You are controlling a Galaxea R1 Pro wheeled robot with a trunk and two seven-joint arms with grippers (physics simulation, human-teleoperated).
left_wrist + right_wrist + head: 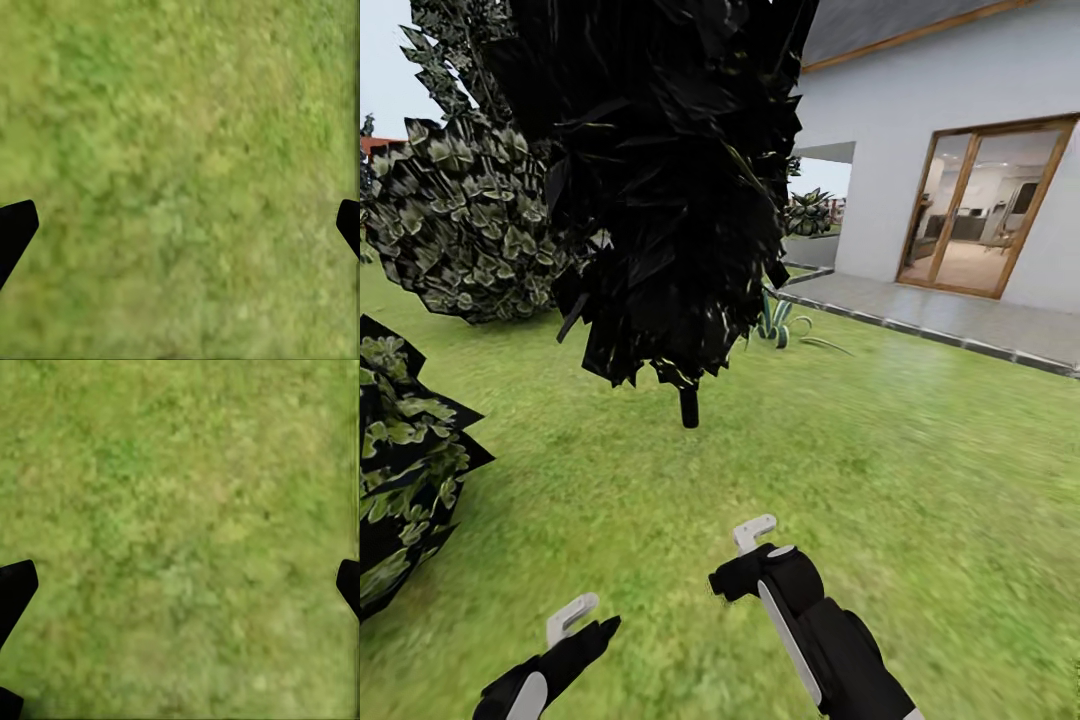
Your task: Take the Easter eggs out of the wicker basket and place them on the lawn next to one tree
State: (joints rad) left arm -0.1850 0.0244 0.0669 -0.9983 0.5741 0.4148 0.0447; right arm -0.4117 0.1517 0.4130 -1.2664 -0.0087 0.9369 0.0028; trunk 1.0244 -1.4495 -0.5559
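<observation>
The right gripper (180, 585) hangs spread wide over the lawn (180, 495), its dark fingertips (15, 585) far apart, mottled green grass between them.

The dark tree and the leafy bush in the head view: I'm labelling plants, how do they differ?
The dark tree is nearly black, hangs over a thin bare stem and stands nearer the middle. The leafy bush is paler, with green-edged leaves, round, and reaches the grass further left. Both stand on the lawn.

Mottled green lawn (920, 450) spreads flat across the garden, bare grass running up to the paved edge.
</observation>
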